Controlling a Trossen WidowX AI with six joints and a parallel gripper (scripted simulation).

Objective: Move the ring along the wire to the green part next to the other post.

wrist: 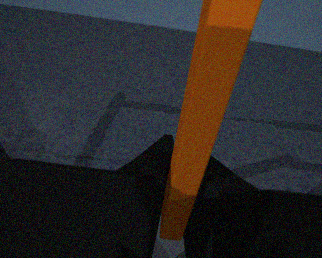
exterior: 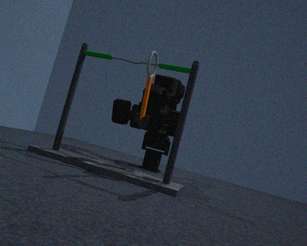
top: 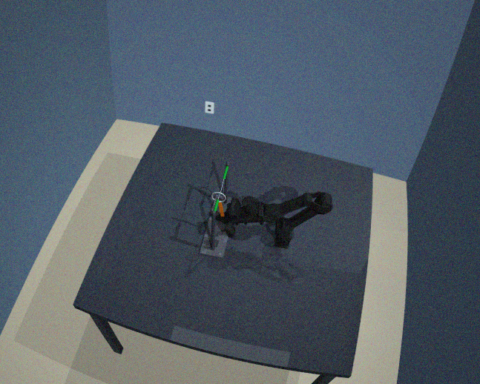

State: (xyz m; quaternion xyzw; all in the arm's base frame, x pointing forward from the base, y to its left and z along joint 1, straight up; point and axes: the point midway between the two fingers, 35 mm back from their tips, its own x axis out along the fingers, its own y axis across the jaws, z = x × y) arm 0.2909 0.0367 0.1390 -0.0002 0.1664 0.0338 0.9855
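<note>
The pale ring [top: 225, 197] [exterior: 148, 69] is around the thin grey wire [top: 222, 187] [exterior: 124, 59], just short of the inner end of the right green part [exterior: 174, 68] in the exterior view. The wire passes near the middle of the ring's opening, with no contact visible. The other green part [top: 226, 173] [exterior: 98, 54] is at the left post [exterior: 69, 100]. The orange handle [top: 220, 209] [exterior: 146, 95] [wrist: 206, 100] hangs below the ring, slightly tilted. My gripper [top: 222, 216] [exterior: 142, 118] [wrist: 174, 143] is shut on the handle's lower end, below the wire.
The right post [exterior: 181, 121] stands close beside my arm in the exterior view. Both posts rise from a flat grey base [top: 221, 250] [exterior: 106, 169] on the dark table [top: 273, 305]. Shadows of the frame lie on the table. A blue wall is behind.
</note>
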